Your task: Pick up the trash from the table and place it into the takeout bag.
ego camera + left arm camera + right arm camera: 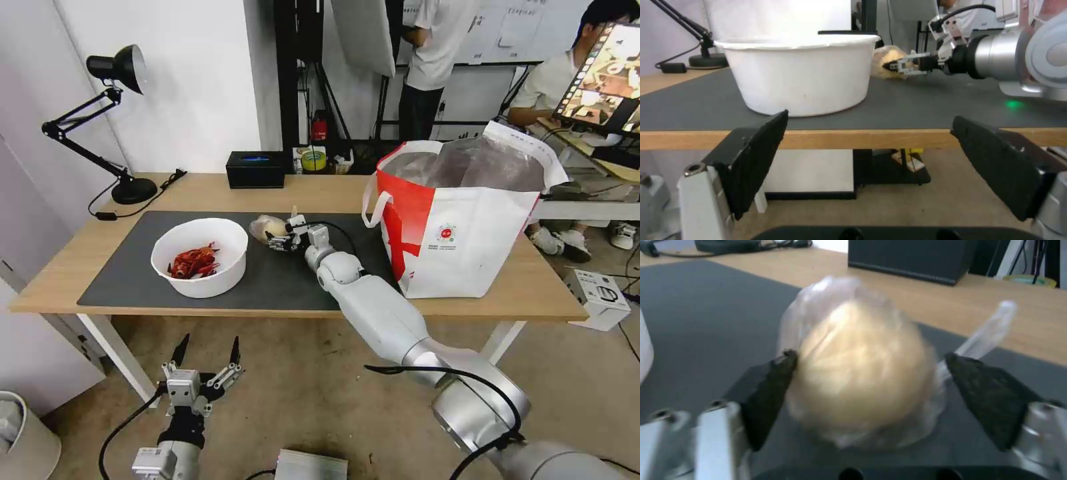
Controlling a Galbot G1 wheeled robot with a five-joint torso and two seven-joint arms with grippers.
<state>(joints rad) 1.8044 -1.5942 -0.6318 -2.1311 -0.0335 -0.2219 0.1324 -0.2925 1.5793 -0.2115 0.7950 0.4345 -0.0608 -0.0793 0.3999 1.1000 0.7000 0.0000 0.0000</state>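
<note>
Right pincer [867, 396] spread around the bagged bun [860, 373], beside the white bowl [200, 257]. Risk: slick film slips out on closing (one finger touching). Left pincer [207, 363] spread, parked below the surface [467, 303].

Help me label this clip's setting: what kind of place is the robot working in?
Probably a robotics lab or test studio, not a home. A softbox on a stand and a monitor stand behind the table, and the meal leftovers, a white bowl and takeout bag, look staged on a dark mat.
</note>
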